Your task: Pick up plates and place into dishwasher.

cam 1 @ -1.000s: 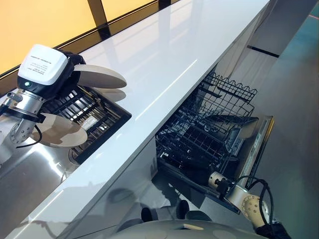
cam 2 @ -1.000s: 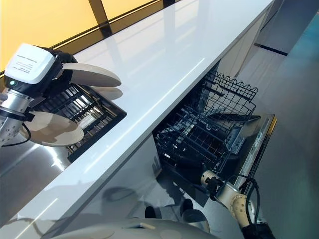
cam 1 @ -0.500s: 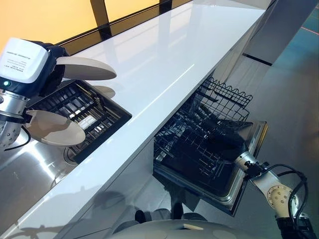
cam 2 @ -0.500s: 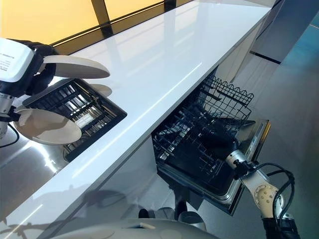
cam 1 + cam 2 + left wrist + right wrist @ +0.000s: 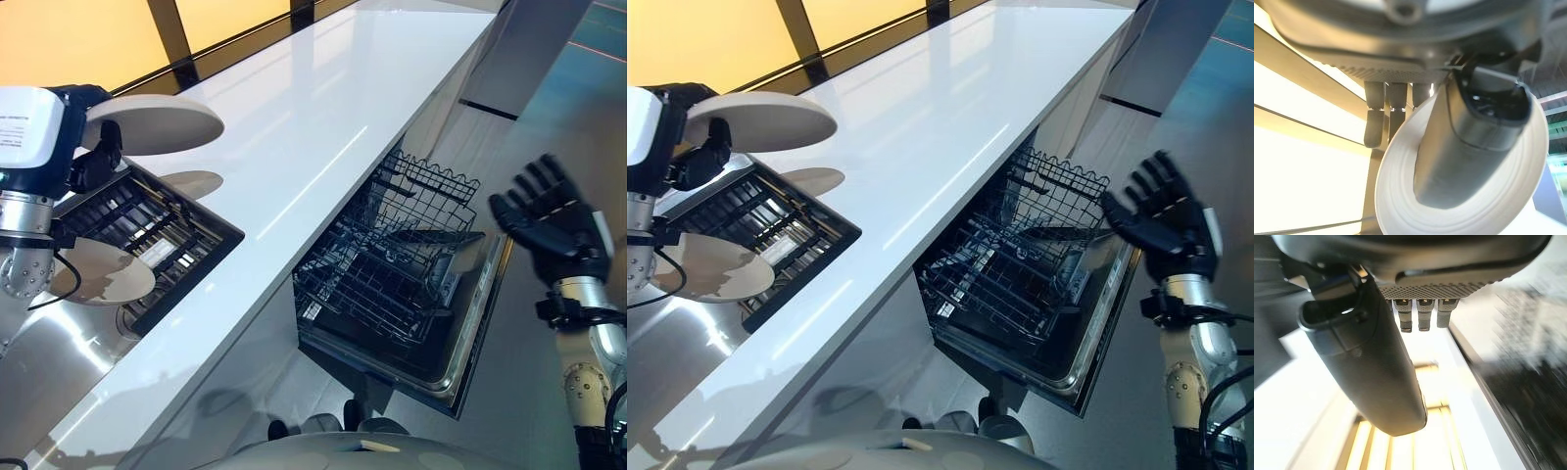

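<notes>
Left hand pinches plate by its rim, held tilted above the dish rack, clear for carrying. Right hand spread wide, empty, beside the open dishwasher, its rack out to receive

Right hand is up off the dishwasher door now, fingers spread, in the air past the door's outer edge; a second ago it was down low at the door's front edge. Left hand lifts its plate higher over the drying rack at the counter's left end, flatter than before.
</notes>
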Controlling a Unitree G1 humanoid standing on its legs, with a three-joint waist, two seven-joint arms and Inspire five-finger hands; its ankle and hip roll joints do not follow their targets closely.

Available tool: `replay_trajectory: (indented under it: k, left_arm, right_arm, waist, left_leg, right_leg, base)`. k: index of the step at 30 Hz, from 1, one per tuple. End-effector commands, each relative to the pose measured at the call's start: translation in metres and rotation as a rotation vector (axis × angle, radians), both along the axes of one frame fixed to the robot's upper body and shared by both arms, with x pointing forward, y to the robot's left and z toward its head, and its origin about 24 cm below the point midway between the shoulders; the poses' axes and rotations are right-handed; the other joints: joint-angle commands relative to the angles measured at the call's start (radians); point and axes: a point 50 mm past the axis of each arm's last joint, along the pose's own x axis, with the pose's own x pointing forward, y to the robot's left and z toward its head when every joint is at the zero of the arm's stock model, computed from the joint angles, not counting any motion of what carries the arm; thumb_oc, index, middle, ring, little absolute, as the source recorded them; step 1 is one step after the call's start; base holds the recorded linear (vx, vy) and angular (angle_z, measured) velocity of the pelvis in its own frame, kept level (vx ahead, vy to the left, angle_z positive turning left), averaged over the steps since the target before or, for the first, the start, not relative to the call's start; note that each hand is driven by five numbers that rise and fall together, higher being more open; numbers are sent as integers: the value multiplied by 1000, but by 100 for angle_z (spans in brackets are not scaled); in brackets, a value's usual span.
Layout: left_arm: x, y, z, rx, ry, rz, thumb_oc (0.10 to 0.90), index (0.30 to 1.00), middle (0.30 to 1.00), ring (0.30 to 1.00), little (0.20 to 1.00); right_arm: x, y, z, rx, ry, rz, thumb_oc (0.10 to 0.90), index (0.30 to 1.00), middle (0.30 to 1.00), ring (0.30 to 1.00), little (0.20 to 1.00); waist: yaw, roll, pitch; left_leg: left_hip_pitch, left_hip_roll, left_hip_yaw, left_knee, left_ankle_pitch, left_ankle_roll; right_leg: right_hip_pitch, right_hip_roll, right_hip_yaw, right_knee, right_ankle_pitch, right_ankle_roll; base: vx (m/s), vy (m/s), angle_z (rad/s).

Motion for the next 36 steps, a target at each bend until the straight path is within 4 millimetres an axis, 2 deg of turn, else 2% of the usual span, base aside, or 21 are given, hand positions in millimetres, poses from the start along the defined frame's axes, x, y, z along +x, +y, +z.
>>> replay_trajectory:
  k: [1, 8, 12, 16, 29, 36]
  left_arm:
    - [-9, -14, 74, -92, -347, -102, 100, 300, 300, 300, 200]
    - [-4, -61, 80, -91, -360, -329, 100, 300, 300, 300, 200]
    - [-3, -92, 78, -67, -306, -481, 100, 300, 300, 300, 200]
    - [0, -114, 74, -50, -251, -581, 100, 300, 300, 300, 200]
    - [7, -139, 70, -41, -194, -688, 100, 300, 300, 300, 200]
    - [8, -146, 68, -41, -190, -710, 100, 300, 300, 300, 200]
  right_arm:
    - [7, 28, 96, -349, -422, 54, 800, 900, 900, 900, 900]
    - [23, 58, 107, -507, -414, 156, 800, 900, 900, 900, 900]
    - [30, 75, 112, -616, -417, 192, 800, 900, 900, 900, 900]
    - [36, 90, 121, -644, -457, 240, 800, 900, 900, 900, 900]
    - [50, 132, 125, -604, -462, 494, 800, 900, 900, 900, 900]
    - [54, 154, 116, -544, -369, 729, 800, 900, 900, 900, 900]
  waist:
    - [4, 45, -53]
    - [31, 45, -51]
    - [44, 41, -51]
    - [53, 39, -51]
    - [78, 33, -50]
    - [87, 27, -49]
  left_leg:
    - [14, -48, -10, 5, -106, 6]
    - [12, -49, -39, 5, -103, 2]
    - [12, -50, -56, 5, -101, 0]
    - [13, -50, -63, 5, -101, -1]
    - [20, -49, -71, 5, -99, -1]
    - [19, -50, -78, 5, -96, -2]
  right_leg:
    - [19, 69, -19, 37, -84, 30]
    - [27, 69, -29, 41, -92, 25]
    - [32, 68, -35, 42, -94, 24]
    - [36, 69, -44, 46, -98, 22]
    - [47, 69, -75, 58, -110, 18]
    - [53, 66, -83, 52, -110, 16]
  base:
    - [-2, -1, -4]
    - [2, -9, 4]
    - [10, -29, 17]
    - [15, -28, 22]
    - [7, -13, 3]
    - [0, -5, 3]
